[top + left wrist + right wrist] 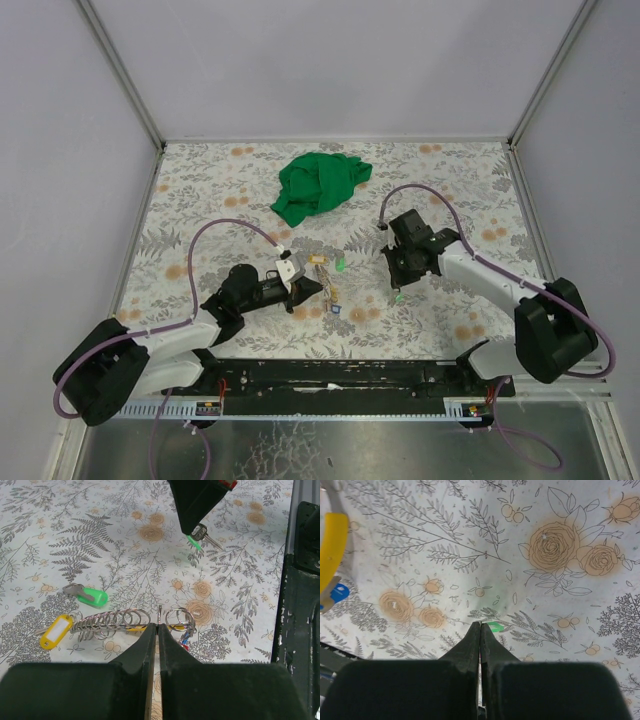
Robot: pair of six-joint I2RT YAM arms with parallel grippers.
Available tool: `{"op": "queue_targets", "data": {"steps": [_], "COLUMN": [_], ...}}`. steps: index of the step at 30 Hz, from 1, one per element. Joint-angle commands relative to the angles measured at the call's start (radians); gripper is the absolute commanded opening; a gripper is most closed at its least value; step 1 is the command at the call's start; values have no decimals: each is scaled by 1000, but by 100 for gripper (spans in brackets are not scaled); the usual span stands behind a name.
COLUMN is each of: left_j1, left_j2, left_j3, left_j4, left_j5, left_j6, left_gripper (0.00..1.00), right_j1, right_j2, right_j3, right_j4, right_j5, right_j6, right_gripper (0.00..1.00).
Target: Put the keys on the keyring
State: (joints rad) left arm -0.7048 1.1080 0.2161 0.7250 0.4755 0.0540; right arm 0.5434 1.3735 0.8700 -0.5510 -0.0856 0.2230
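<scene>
Your left gripper (158,626) pinches the thin silvery wire keyring (179,616); your right gripper (480,624) clamps a green-tagged metal key (195,541).

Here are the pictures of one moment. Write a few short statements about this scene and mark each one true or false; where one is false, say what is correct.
1. The right gripper holds a key with a green tag. True.
2. The green cloth lies between the two grippers. False: it lies farther back on the table, beyond both.
3. The left gripper is wide open. False: it is shut on the keyring.
4. A yellow tag lies on the table near the left gripper. True.
</scene>
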Motion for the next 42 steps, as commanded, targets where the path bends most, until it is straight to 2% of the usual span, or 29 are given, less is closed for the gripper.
{"op": "queue_targets", "data": {"steps": [1, 9, 14, 21, 29, 32, 42], "left_j1": [5, 5, 5, 4, 4, 4, 4], "left_j2": [6, 23, 16, 23, 25, 27, 23], "left_j3": [35, 48, 44, 44, 45, 44, 43], "left_j4": [13, -6, -5, 0, 4, 8, 12], "left_j5": [28, 38, 32, 39, 47, 49, 52], "left_j6": [-8, -1, 0, -3, -6, -7, -8], "left_gripper": [0, 0, 0, 0, 0, 0, 0], "right_j1": [14, 46, 63, 67, 75, 76, 78], "right_j2": [83, 281, 298, 113, -63, -79, -17], "right_j3": [20, 143, 175, 22, -151, -188, -151], "right_j4": [31, 136, 187, 253, 310, 342, 322], "right_j5": [49, 114, 133, 137, 160, 177, 161], "right_j6": [6, -37, -57, -71, -16, 4, 14], "right_gripper": [2, 17, 30, 30, 30, 30, 29]}}
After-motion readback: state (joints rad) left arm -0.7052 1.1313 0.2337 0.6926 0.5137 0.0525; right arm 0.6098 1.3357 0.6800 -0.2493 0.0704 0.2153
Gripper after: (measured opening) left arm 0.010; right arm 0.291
